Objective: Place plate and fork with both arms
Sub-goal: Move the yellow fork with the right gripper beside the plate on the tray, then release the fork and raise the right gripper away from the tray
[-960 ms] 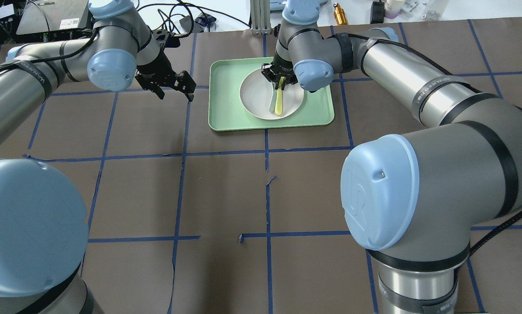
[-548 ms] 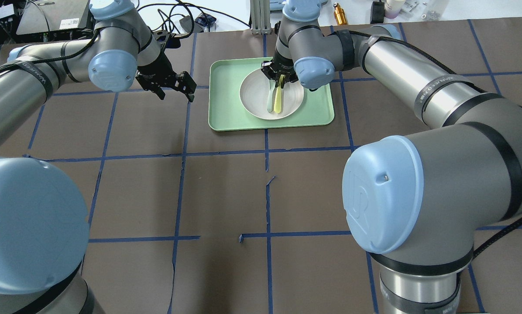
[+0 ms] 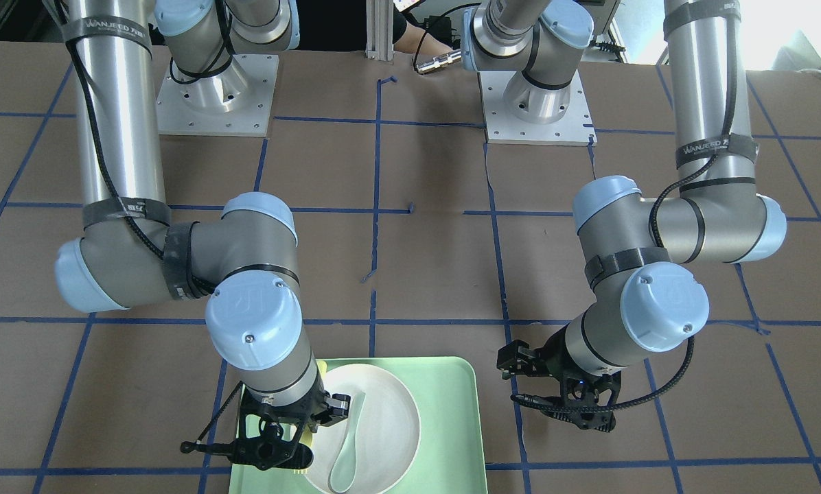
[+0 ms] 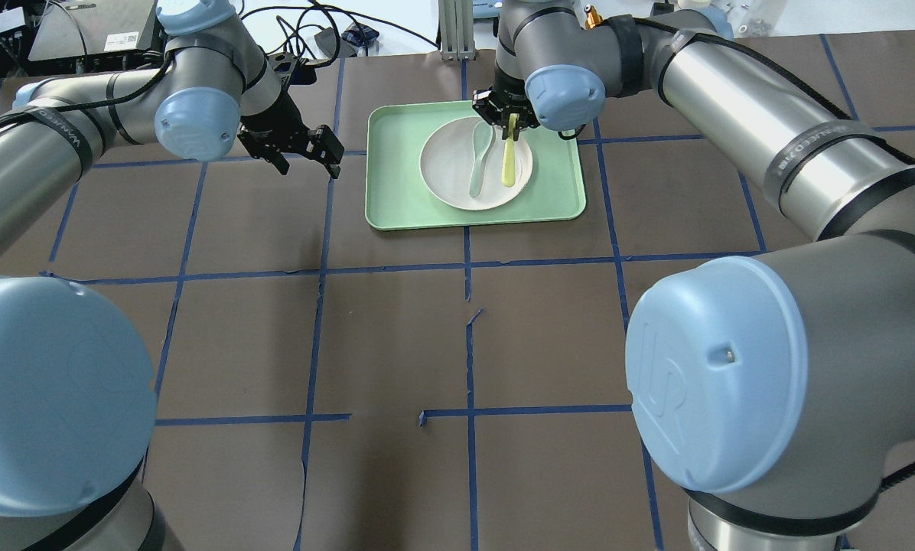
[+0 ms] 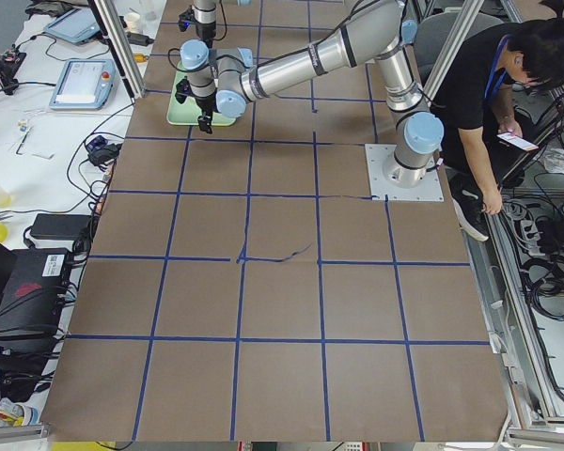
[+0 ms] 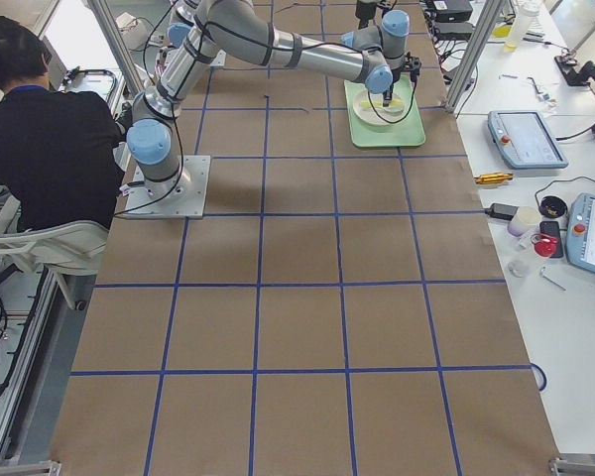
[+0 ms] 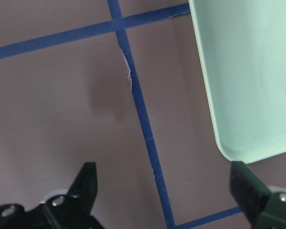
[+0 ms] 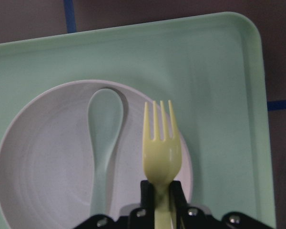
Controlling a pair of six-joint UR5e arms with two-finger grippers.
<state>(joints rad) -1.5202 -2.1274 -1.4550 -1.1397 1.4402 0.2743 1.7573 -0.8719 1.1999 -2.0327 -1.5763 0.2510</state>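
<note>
Fork [image 4: 509, 157]: pale yellow, held just behind its head in the right gripper [image 4: 510, 122], whose fingers are pressed together on the handle. In the right wrist view the tines point up the frame and sit over the plate's right-hand rim. Plate [image 4: 446, 172]: white, lies in the mint-green tray [image 4: 396, 195], upper centre of the overhead view. The grey-green spoon [image 4: 478, 161] lies in the plate, bowl toward the top of the frame. Change over the last second: the fork was lying close alongside the spoon near the plate's middle, with the gripper low over it. It now sits further right in the frame, apart from the spoon, and the spoon's bowl is uncovered. Judgement: the grasp has taken, the fork appears lifted clear of the plate, and it has separated without dragging the spoon. Height above the plate cannot be read exactly. Left gripper [image 4: 308, 162]: upper left of the overhead view, over the bare table [image 4: 396, 329] just left of the tray, fingers spread wide, holding nothing. Its wrist view shows only the tray's corner at the right edge. It shows no visible change over the same second. Meaning for the task: the fork half is under way; the plate is not yet gripped and still carries the spoon.
</note>
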